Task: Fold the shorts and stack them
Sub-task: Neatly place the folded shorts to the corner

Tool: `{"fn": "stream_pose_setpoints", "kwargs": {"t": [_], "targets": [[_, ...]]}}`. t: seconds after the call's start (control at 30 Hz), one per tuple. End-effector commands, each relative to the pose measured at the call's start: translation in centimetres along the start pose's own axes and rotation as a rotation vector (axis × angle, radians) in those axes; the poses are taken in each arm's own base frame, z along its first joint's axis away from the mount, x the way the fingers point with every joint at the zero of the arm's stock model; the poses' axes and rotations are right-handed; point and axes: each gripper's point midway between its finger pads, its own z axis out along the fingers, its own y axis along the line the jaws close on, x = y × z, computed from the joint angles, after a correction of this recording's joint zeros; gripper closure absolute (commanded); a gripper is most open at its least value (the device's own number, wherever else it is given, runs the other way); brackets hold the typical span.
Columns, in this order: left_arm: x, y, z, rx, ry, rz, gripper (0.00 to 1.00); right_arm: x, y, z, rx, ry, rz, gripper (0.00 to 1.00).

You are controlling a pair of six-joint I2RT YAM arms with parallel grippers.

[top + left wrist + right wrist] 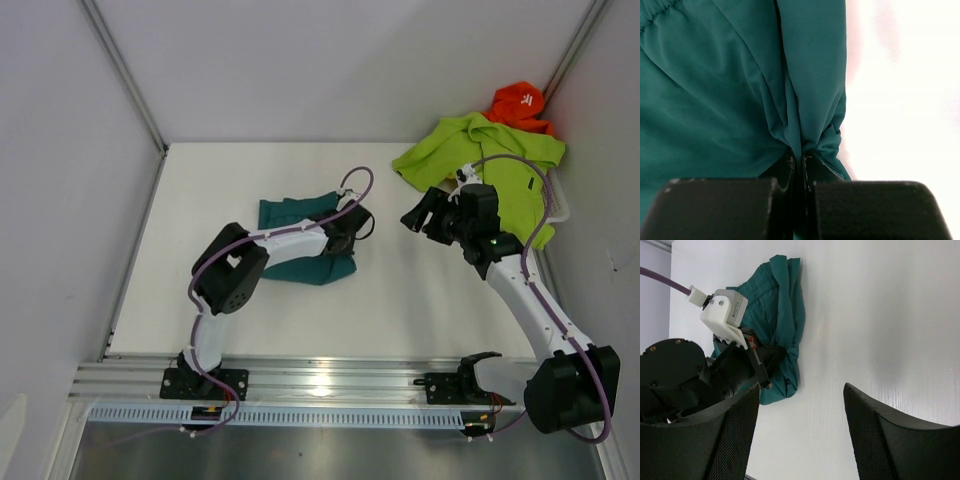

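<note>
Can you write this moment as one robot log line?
left fingers: shut on teal shorts | right fingers: open, empty | lime green shorts: heaped far right

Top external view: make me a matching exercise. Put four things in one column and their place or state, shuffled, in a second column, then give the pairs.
Things:
1. teal shorts
2. lime green shorts
3. left pincer
4. right pincer

Place or state:
A. open, holding nothing
B. shut on a fold of fabric
C. heaped in the far right corner
D. lying in the middle, nipped at one edge

Pairs: 1-D, 2-C, 3-B, 4-A
</note>
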Motion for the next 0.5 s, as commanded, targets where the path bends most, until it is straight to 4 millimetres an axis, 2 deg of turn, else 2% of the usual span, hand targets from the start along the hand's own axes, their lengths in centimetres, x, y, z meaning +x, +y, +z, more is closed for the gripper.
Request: {"fn": "stream_pose_setpoints", "kwargs": {"t": [0.0, 0.03, 0.1, 0.13, 0.2, 0.23, 0.27, 0.3, 0.33, 0.37, 0.4, 0.43, 0.47], "targets": [[0.6, 6.1, 0.5, -0.119, 0.035, 0.023, 1.0, -0.7, 1.1, -1.0, -0.05, -0.028, -0.021, 0.3], [0.2, 8.9, 0.6, -0.138, 0.04, -0.003, 1.0, -0.6, 1.2, -0.9, -0.055, -0.022, -0.021, 0.3], [-0.4, 11.4, 0.9, -0.134, 0.035, -0.019, 1.0, -0.8, 1.5, -0.9, -0.069, -0.026, -0.019, 0.3], [-1.4, 14.1, 1.0, -0.171, 0.026, -0.026, 1.0, -0.8, 1.7, -0.9, -0.082, -0.022, -0.018, 0.3], [-2.6, 17.0, 1.0, -0.22, 0.029, -0.033, 1.0, -1.2, 2.3, -1.0, -0.104, -0.029, -0.017, 0.3], [-3.0, 19.2, 1.3, -0.238, 0.04, -0.036, 1.0, -1.2, 2.7, -0.9, -0.117, -0.022, -0.017, 0.3], [-5.3, 19.8, 1.7, -0.234, 0.014, -0.047, 1.0, -1.4, 2.9, -0.9, -0.125, -0.022, -0.018, 0.3], [-5.2, 20.8, 1.9, -0.24, 0.046, -0.047, 1.0, -1.8, 3.4, -1.1, -0.142, -0.023, -0.02, 0.3], [-4.4, 22.5, 3.2, -0.25, 0.094, -0.049, 1.0, -1.7, 3.6, -0.9, -0.147, -0.015, -0.02, 0.3], [-8.5, 23.1, 2.9, -0.244, 0.023, -0.068, 1.0, -1.9, 3.8, -0.9, -0.155, -0.015, -0.02, 0.3], [-8.7, 24.8, 3.2, -0.265, 0.04, -0.056, 1.0, -2.0, 4.1, -1.0, -0.166, -0.01, -0.025, 0.3], [-10.7, 25.6, 3.3, -0.277, 0.004, -0.056, 1.0, -2.0, 4.2, -1.0, -0.171, -0.008, -0.027, 0.3], [-9.8, 26.4, 5.0, -0.291, 0.042, -0.044, 1.0, -2.0, 4.2, -1.0, -0.173, -0.003, -0.027, 0.3]]}}
